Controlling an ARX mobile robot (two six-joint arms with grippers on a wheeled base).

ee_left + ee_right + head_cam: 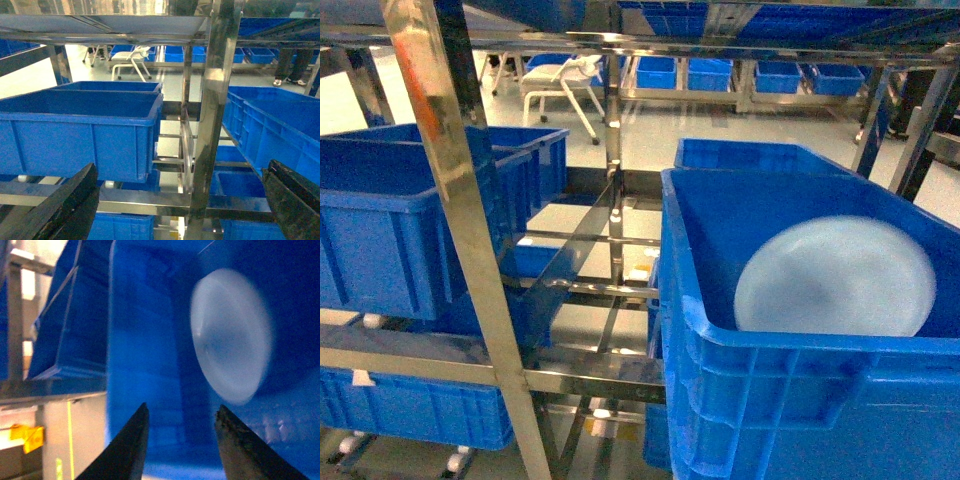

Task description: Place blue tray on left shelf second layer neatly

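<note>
The blue tray (pixel 835 277) is a pale round dish leaning inside a deep-blue crate (pixel 770 400) on the right in the head view. The right wrist view shows the same tray (pixel 231 335) tilted against the crate's inner wall, ahead of my right gripper (pixel 182 412), which is open with nothing between its dark fingers (pixel 132 445). My left gripper (pixel 182 172) is open wide, facing the steel shelf frame (pixel 212 115), with nothing in it. Neither gripper shows in the head view.
Deep-blue crates (pixel 410 210) sit on the left shelf at mid level, with more crates (pixel 415 405) below. A steel upright (pixel 470 240) and cross rails (pixel 590 375) divide the left and right bays. A white chair (pixel 560 85) stands on the floor behind.
</note>
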